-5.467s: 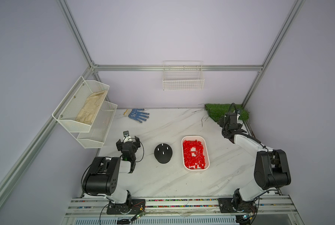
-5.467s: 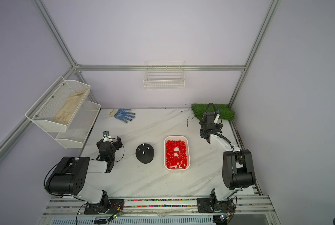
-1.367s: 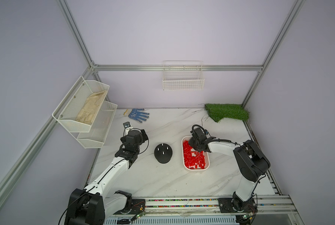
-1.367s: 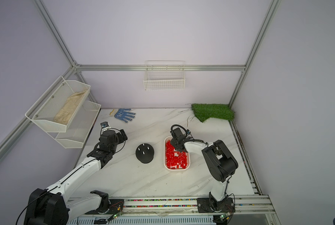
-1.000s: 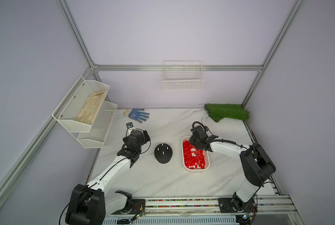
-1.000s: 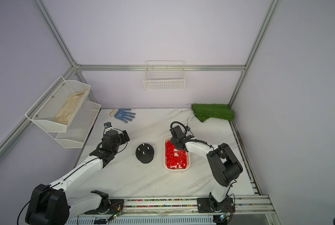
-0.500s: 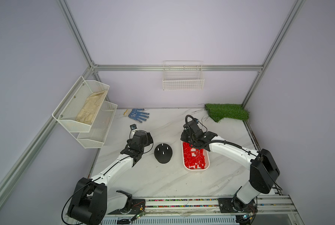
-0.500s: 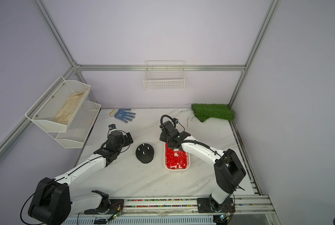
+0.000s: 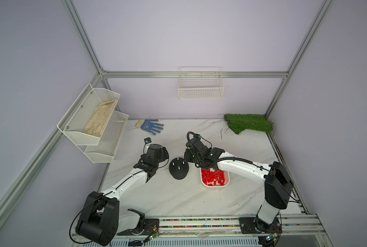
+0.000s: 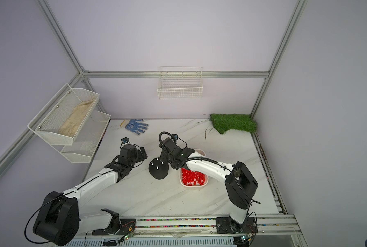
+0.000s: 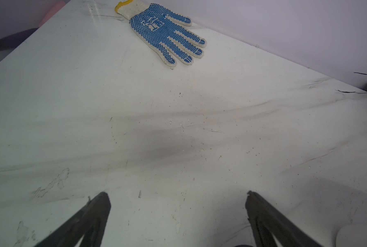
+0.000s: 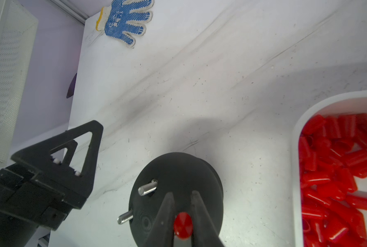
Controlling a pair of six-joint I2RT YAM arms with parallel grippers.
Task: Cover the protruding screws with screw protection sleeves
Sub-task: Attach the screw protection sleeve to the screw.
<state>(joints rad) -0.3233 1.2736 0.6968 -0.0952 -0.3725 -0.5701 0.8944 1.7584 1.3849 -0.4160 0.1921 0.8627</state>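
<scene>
I get soft, even light in every view; a dim shadow smudges the table (image 11: 163, 147) just ahead of my left gripper (image 11: 176, 193), whose fingers (image 11: 92, 213) blur.

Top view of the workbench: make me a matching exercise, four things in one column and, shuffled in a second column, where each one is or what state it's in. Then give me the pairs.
Column one
1. blue-dotted glove
2. green turf patch
3. beige cloth
4. right gripper

Column two
A. lying in the upper mesh shelf
B. jaws closed on a red sleeve
C. flat on the table, near the back wall
D. in the far right corner of the table

Pairs: 1-C, 2-D, 3-A, 4-B
</scene>
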